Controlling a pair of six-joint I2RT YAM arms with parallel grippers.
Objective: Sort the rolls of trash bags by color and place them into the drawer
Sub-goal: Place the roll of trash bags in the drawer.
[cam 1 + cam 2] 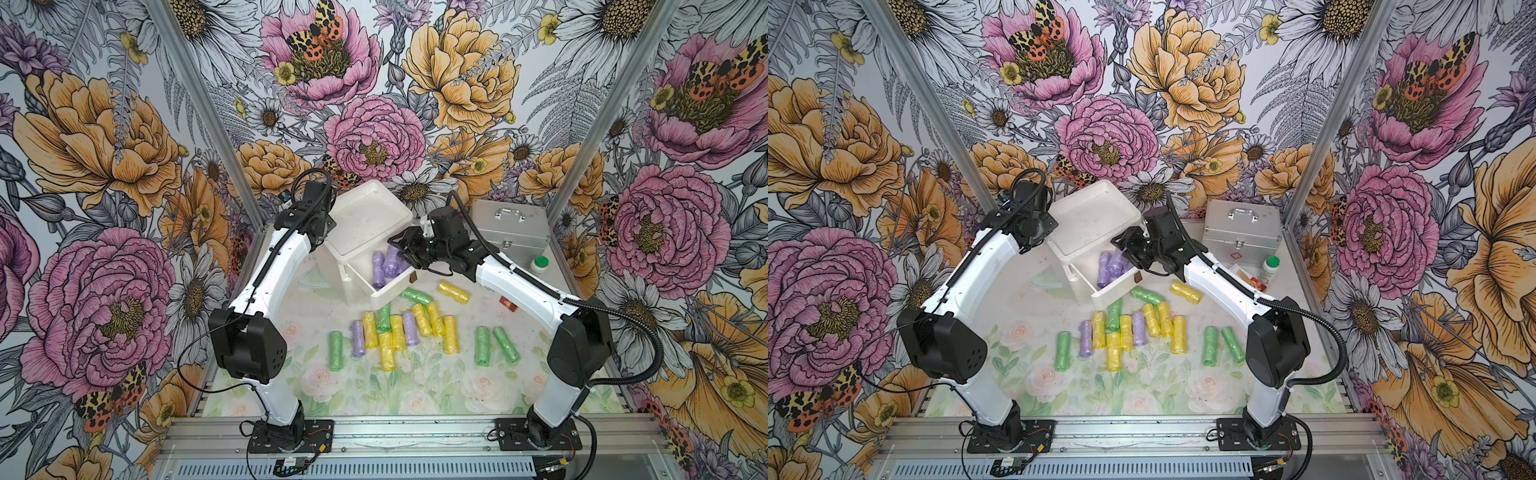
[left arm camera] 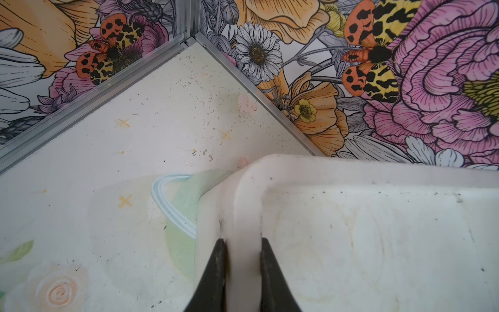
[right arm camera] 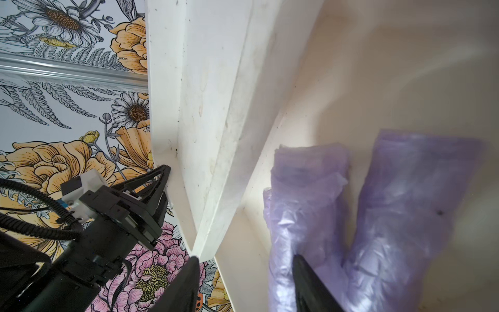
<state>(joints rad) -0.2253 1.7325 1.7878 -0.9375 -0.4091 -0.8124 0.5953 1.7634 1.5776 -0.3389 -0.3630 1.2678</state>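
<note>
Purple rolls (image 1: pixel 386 266) lie in the pulled-out top drawer (image 1: pixel 390 291) of the chest (image 1: pixel 370 216) by the worktop's (image 1: pixel 415 386) far edge; my right pincer (image 3: pixel 245 258) hangs spread above them (empty), my left pincer (image 2: pixel 243 240) pinches the chest's top rim.

Only the fingertips of the left end effector (image 2: pixel 242 240) show in the left wrist view, the rest cut off by the edge; in both top views its own wrist (image 1: pixel 311 203) hides it. The purple rolls (image 3: pixel 405 202) in the right wrist view are blurred and cut off. The right arm (image 1: pixel 511 270) half hides a small red box (image 1: pixel 508 302).
</note>
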